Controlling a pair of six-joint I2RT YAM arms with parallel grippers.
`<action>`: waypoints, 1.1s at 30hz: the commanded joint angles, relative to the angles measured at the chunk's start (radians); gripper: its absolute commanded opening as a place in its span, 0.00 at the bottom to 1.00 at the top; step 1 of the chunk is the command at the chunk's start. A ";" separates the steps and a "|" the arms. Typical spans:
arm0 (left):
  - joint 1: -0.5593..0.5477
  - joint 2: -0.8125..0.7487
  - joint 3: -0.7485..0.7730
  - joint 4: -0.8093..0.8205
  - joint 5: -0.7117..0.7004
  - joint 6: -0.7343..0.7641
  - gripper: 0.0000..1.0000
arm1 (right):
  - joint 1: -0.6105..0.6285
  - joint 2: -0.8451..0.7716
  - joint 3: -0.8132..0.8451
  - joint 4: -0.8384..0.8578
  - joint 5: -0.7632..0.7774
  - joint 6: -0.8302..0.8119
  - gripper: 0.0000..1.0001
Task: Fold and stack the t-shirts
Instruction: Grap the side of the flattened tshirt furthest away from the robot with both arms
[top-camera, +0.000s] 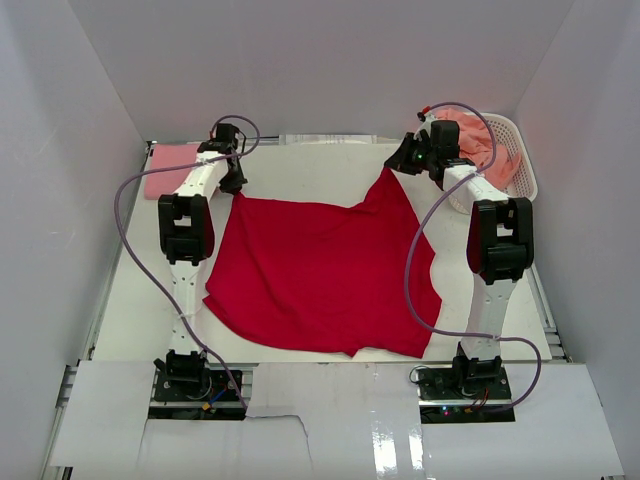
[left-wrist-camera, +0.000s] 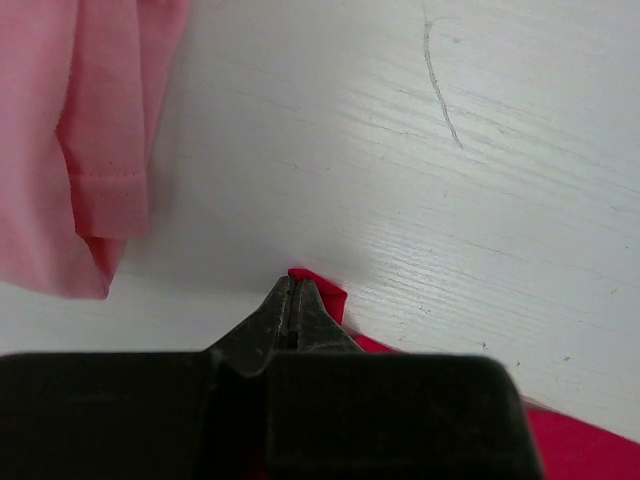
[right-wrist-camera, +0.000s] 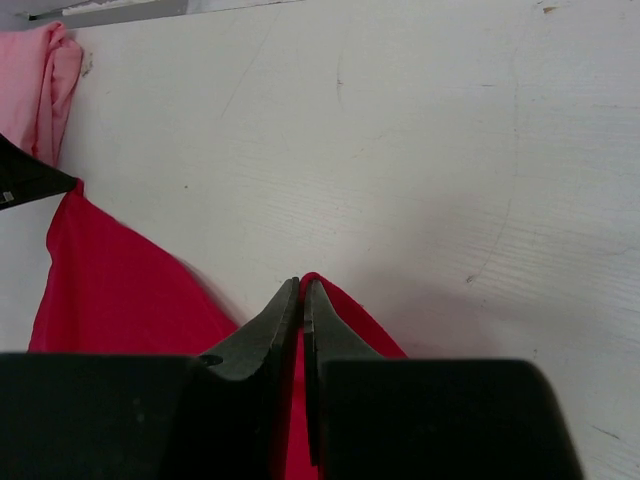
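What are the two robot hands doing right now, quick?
Left gripper: shut on a corner of the red t-shirt.
Right gripper: shut on another corner of it.

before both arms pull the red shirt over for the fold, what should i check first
1. Left gripper shut on a far corner of the red shirt: ok.
2. Right gripper shut on the other far corner: ok.
3. Red shirt lying smooth: not ok, creases run across it and its near edge is uneven.
4. Pink shirt out of the way: ok, it lies apart at the far left of the table.
5. Right arm's cable free of the basket: cannot tell, it loops right above the rim.
6. Sleeves laid out: cannot tell.
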 joint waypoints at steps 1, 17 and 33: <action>-0.024 0.115 -0.073 -0.113 0.015 0.003 0.00 | -0.006 -0.056 -0.003 0.043 -0.024 0.012 0.08; 0.145 -0.414 -0.384 0.071 -0.034 -0.149 0.00 | -0.006 -0.122 0.065 -0.144 0.100 -0.074 0.08; 0.200 -0.551 -0.497 0.186 0.009 -0.163 0.00 | 0.064 0.041 0.126 -0.133 0.022 -0.034 0.08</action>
